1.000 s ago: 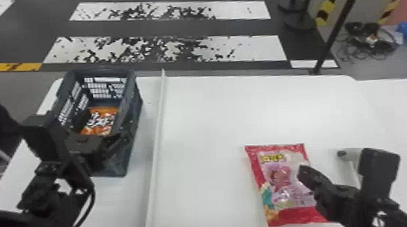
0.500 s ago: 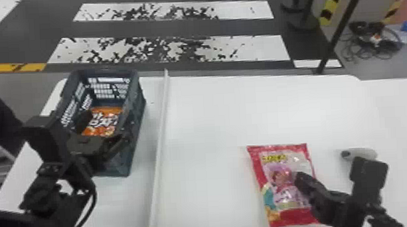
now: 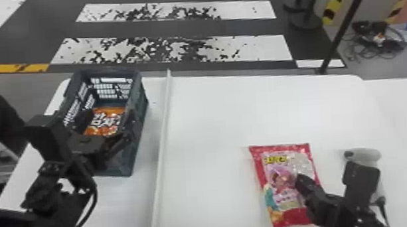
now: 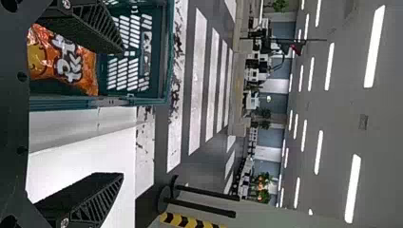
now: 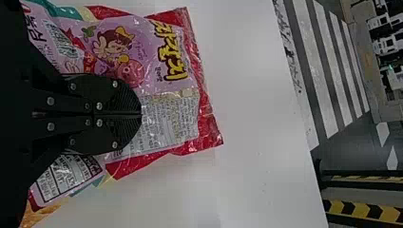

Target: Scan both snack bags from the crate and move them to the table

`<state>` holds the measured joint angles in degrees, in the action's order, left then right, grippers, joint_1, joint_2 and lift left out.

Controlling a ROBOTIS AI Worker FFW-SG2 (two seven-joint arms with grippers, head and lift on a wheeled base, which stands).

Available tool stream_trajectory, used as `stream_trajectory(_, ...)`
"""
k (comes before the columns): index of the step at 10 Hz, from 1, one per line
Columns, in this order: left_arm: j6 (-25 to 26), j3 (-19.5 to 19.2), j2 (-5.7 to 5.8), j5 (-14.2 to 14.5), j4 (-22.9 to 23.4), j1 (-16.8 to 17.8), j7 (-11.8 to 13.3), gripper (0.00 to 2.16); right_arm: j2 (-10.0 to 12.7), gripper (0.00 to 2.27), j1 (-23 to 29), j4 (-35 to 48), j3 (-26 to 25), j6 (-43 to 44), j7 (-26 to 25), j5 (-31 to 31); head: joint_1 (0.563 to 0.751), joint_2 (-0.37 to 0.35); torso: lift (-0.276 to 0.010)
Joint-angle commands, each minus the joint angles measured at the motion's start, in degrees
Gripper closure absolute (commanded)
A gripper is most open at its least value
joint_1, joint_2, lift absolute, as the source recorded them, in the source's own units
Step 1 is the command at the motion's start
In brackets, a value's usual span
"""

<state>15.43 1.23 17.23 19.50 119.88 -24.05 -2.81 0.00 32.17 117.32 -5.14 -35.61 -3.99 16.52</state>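
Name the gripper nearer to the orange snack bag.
Left. The left gripper is at the crate holding the orange bag; the right gripper is over the red bag, across the white strip.

Brightly lit by ceiling strips (image 4: 374,46) beyond left hand (image 3: 109,114), glinting (small white flecks) off snack bag (image 5: 171,95) beneath right hand (image 3: 300,180).

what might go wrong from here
The open left gripper seems to straddle the crate's side wall, so closing might catch that instead of the orange bag. The shut right gripper is over the red bag; lowering could crush snacks.
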Motion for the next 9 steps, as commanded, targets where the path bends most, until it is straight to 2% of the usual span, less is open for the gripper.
stream_trajectory(1, 0.0, -0.2, 0.17, 0.1, 0.1, -0.1, 0.0, 0.07, 0.0, 2.25, 0.6, 3.7, -0.1, -0.6, -1.4, 0.0, 0.695, -0.007, -0.087)
stream_trajectory(4, 0.0, -0.1, 0.17, 0.3, 0.3, 0.1, 0.0, 0.07, 0.0, 2.25, 2.4, 13.4, -1.5, -2.3, -6.9, -1.4, 0.695, -0.036, -0.087)
stream_trajectory(5, 0.0, -0.1, 0.17, 0.3, 0.4, 0.1, 0.0, 0.07, 0.0, 1.89, 1.9, 14.4, -2.6, -4.4, -6.9, -2.6, 0.695, -0.051, -0.087)
stream_trajectory(6, 0.0, -0.1, 0.17, 0.3, 0.4, 0.1, 0.1, 0.07, 0.0, 0.77, 1.8, 15.3, -4.0, -6.2, -6.8, -3.8, 0.695, -0.067, -0.087)
stream_trajectory(7, 0.0, -0.1, 0.17, 0.3, 0.4, 0.1, 0.1, 0.07, -0.2, 0.04, 1.9, 15.7, -6.0, -7.4, -6.5, -4.2, 0.695, -0.078, -0.087)
stream_trajectory(9, 0.0, 0.0, 0.17, 0.3, 0.4, 0.2, 0.1, 0.07, -0.3, 0.01, 2.2, 15.7, -11.5, -11.1, -1.3, -5.1, 0.695, -0.126, -0.087)
